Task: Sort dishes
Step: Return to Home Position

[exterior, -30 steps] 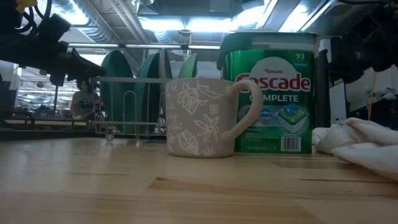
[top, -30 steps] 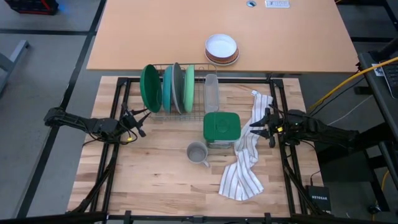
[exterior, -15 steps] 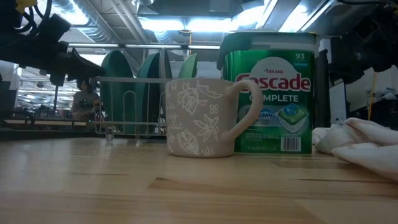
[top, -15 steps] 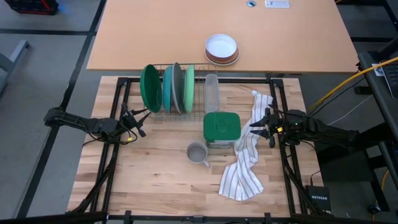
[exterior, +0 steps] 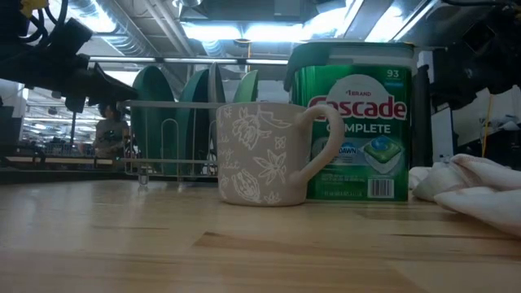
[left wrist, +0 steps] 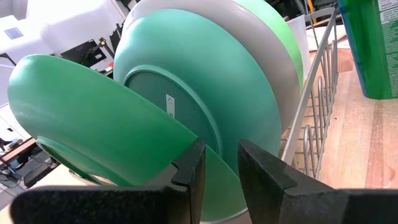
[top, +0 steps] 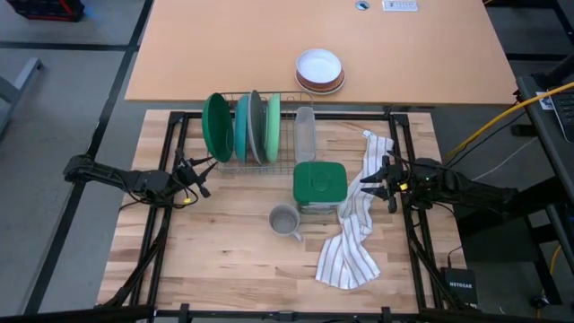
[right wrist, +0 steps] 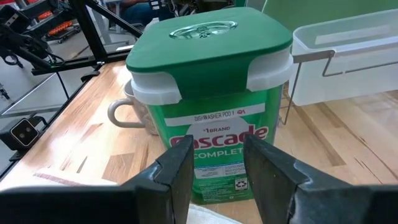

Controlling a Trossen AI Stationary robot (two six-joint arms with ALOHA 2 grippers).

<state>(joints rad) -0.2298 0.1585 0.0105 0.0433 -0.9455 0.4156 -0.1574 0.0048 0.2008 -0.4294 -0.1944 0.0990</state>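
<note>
Four plates stand on edge in a wire rack (top: 235, 164) at the far left of the table: dark green (top: 217, 127), teal (top: 242, 126), grey (top: 256, 126), light green (top: 273, 126). My left gripper (top: 201, 170) is a little open and empty, just near-left of the rack, pointing at the dark green plate (left wrist: 93, 124) and the teal plate (left wrist: 205, 93); its fingertips (left wrist: 221, 158) stand close before the dark green plate's rim. My right gripper (top: 370, 185) is a little open and empty at the table's right, pointing at the green detergent tub (right wrist: 211, 81).
The detergent tub (top: 319, 186) stands mid-table, with a grey mug (top: 285, 220) just near it and a striped towel (top: 354, 238) to its right. A clear container (top: 305, 135) stands right of the rack. A stack of dishes, a white bowl (top: 320, 69) on top of brown and pale ones, sits on the far table.
</note>
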